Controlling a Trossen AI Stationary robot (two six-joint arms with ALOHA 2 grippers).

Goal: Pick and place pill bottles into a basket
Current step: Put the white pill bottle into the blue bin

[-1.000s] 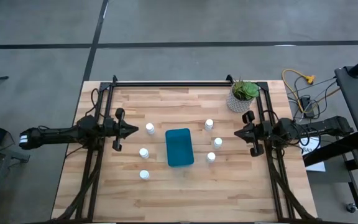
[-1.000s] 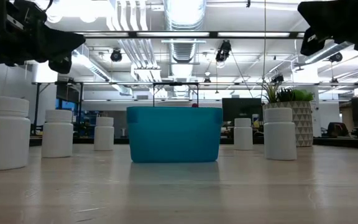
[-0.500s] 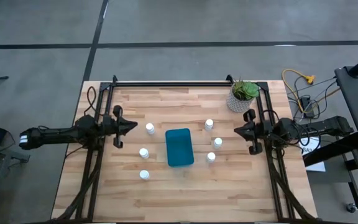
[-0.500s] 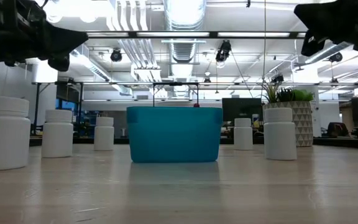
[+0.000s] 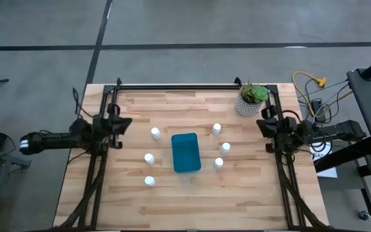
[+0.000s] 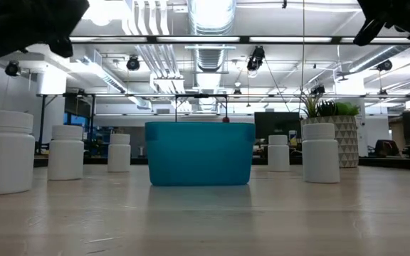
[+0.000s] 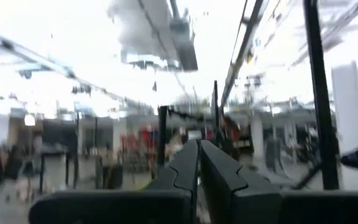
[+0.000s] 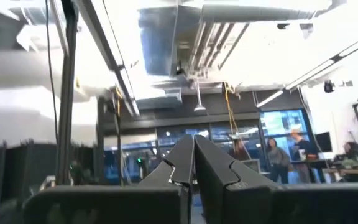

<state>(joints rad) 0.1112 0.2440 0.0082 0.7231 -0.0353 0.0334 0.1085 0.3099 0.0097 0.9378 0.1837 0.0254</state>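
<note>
The teal basket stands at the table's middle; it also shows in the low view. White pill bottles stand upright on their bases around it: three to its left and three to its right. My left gripper is shut and empty above the table's left side, well clear of the bottles; its fingers are closed together in the left wrist view. My right gripper is shut and empty above the right side.
A white pot with a green plant stands at the far right corner, close to my right arm. A black frame runs along the table's far edge and down both sides. Bare wood lies in front of the basket.
Both arms have drawn back from the bottles. My left gripper has gone toward the table's left edge and my right gripper toward the right edge, both rising and tipping upward, almost out of the low view. Both stay shut. No bottle has moved.
</note>
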